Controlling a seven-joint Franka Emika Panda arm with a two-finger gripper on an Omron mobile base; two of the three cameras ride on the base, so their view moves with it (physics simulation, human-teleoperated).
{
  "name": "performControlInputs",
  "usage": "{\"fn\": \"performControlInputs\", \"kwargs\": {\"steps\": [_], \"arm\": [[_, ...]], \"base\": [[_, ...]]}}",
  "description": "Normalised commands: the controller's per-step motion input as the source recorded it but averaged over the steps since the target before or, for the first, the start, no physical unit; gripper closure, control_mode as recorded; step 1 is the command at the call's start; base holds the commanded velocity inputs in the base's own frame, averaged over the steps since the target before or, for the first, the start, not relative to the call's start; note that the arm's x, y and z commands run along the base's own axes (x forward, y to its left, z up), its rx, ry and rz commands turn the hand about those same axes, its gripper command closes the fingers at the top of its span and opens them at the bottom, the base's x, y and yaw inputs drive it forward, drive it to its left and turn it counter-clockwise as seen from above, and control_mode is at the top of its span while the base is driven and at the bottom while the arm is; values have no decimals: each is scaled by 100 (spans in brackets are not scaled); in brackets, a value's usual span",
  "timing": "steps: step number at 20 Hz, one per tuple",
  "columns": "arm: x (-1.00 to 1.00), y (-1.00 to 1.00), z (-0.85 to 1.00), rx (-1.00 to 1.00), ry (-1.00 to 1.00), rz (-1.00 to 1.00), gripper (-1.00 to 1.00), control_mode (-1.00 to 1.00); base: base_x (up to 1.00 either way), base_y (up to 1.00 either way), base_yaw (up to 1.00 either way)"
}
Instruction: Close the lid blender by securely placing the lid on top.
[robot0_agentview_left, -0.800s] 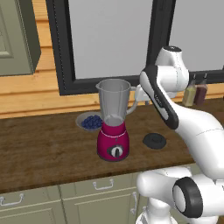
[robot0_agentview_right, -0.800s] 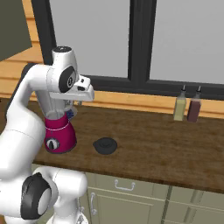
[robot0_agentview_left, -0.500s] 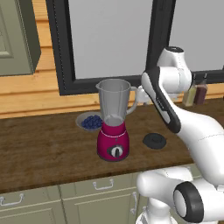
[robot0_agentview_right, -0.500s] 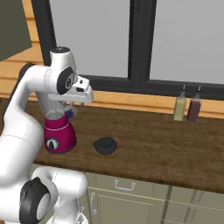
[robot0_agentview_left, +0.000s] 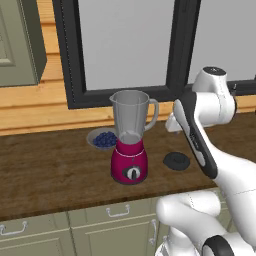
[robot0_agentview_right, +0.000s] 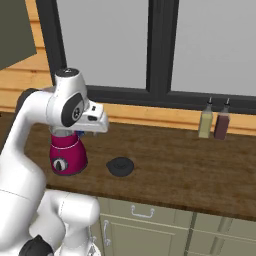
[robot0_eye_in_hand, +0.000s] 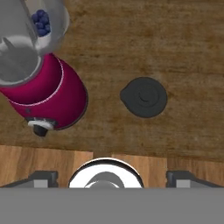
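Note:
The blender (robot0_agentview_left: 130, 145) stands on the wooden counter, a clear grey jar with its mouth uncovered on a magenta base (robot0_agentview_right: 67, 155) with a round knob. The lid (robot0_agentview_left: 176, 161), a flat black disc with a raised centre, lies flat on the counter just right of the blender (robot0_eye_in_hand: 46, 94). My gripper (robot0_eye_in_hand: 111, 178) hovers high above the counter's front edge and looks straight down. The lid (robot0_eye_in_hand: 144, 97) lies ahead of it and slightly right. Its fingertips (robot0_eye_in_hand: 43, 177) stand far apart, open, with nothing between them.
A grey bowl of blueberries (robot0_agentview_left: 102, 139) sits behind the blender on its left. Two small bottles (robot0_agentview_right: 213, 122) stand at the back right by the window sill. A wall cabinet (robot0_agentview_left: 20, 40) hangs at upper left. Bare counter (robot0_agentview_right: 190, 170) stretches right of the lid.
The arm has swung a little to the right and the hand has dropped slightly. Blender and lid have not moved.

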Motion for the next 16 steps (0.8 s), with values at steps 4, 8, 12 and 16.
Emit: {"fn": "performControlInputs", "kwargs": {"steps": [4,8,12,16], "arm": [[-6,-16,-27,-2,0,0,-100,-100],[7,-19,-30,0,-2,0,-100,-100],[23,-28,-39,0,-1,0,-100,-100],[22,-26,-42,0,0,0,-100,-100]], "base": [[0,0,0],[0,0,0],[0,0,0],[0,0,0]]}}
